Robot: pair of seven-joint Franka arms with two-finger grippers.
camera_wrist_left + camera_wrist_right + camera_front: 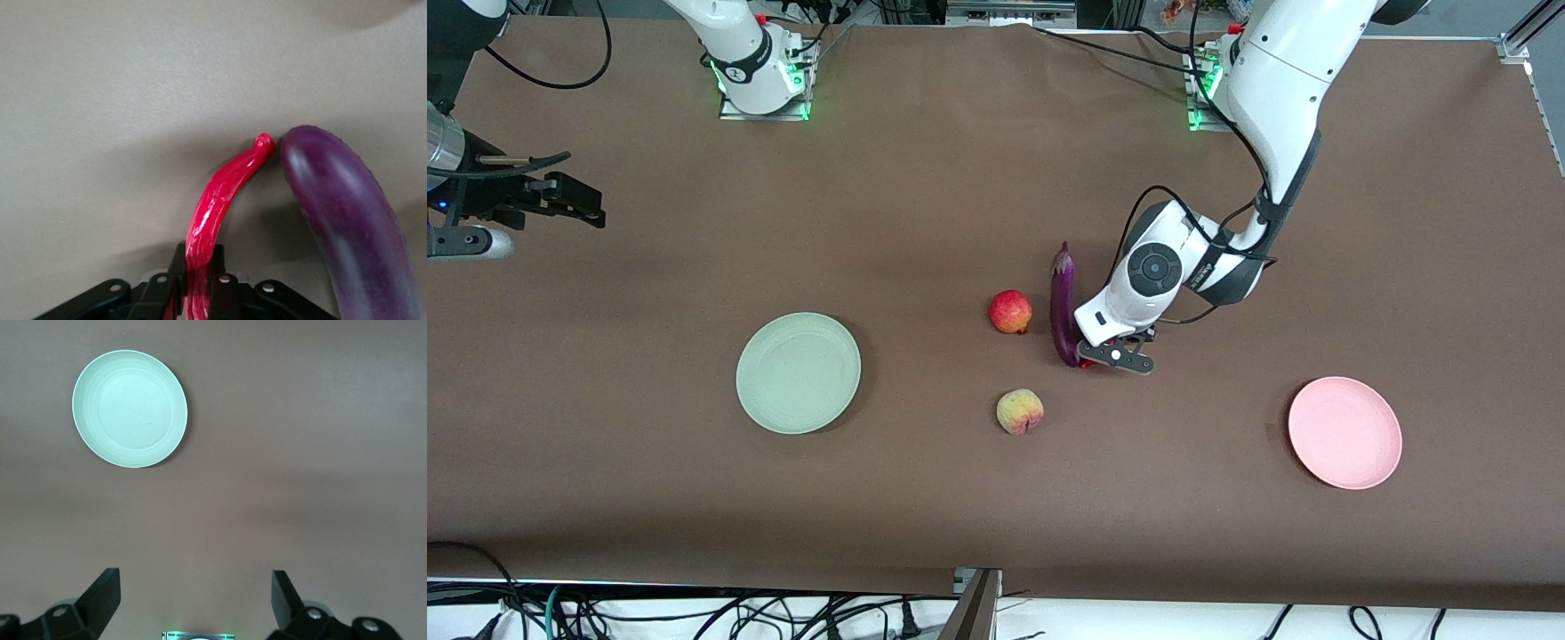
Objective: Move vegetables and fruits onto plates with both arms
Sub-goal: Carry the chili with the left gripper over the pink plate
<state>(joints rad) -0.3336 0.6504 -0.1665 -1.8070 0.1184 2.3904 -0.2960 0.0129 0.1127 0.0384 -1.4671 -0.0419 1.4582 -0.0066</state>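
My left gripper (pixel 1116 354) is low at the table, shut on the red chili pepper (pixel 223 193). Only a bit of the chili (pixel 1086 363) shows in the front view. Its free tip is next to the rounded end of the purple eggplant (pixel 1063 307), which lies on the table and also shows in the left wrist view (pixel 347 220). The pomegranate-like fruit (pixel 1010 311) lies beside the eggplant. The peach (pixel 1019 412) lies nearer the camera. The green plate (pixel 799 372) and the pink plate (pixel 1344 432) hold nothing. My right gripper (pixel 574 200) waits open and empty, high at the right arm's end of the table; in its wrist view (pixel 195 587) the green plate (pixel 130 408) shows.
The brown table (pixel 925 178) carries the two arm bases along its edge farthest from the camera. Cables lie past the table's edge nearest the camera.
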